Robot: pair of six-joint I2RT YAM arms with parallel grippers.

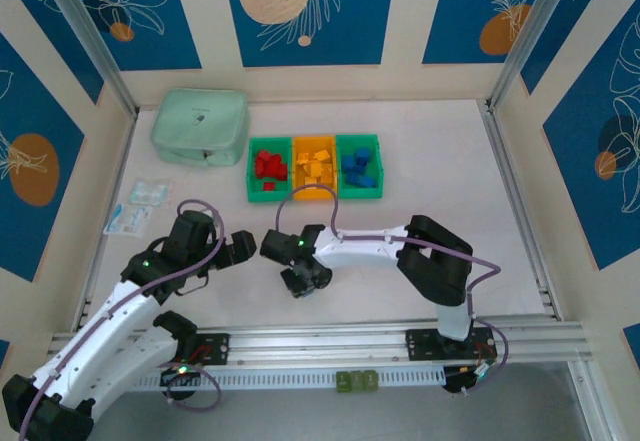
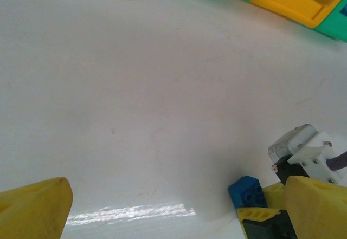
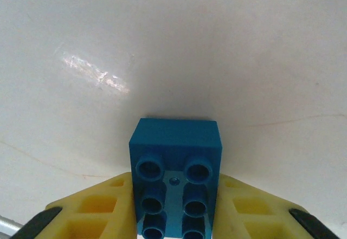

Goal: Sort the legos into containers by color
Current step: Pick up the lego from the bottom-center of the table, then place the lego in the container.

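A blue lego [image 3: 175, 157] lies on the white table with its studded face toward the camera, and my right gripper [image 3: 175, 180] is closing on it, one yellow finger [image 3: 103, 206] on each side. The left wrist view shows the same blue lego [image 2: 246, 191] at the lower right. My left gripper [image 2: 179, 217] stands open over bare table, just left of the right gripper [image 1: 303, 283]. The containers sit in a row at the back: a green bin [image 1: 264, 197] with red legos [image 1: 267, 165], an orange bin [image 1: 313, 142] with yellow legos [image 1: 315, 169], and a green bin [image 1: 377, 171] with blue legos [image 1: 359, 168].
A pale mint zippered pouch [image 1: 200, 126] lies left of the bins. Small white and blue packets [image 1: 140, 206] sit at the left edge. An aluminium rail [image 1: 380, 341] runs along the near edge, and frame posts stand at both back corners.
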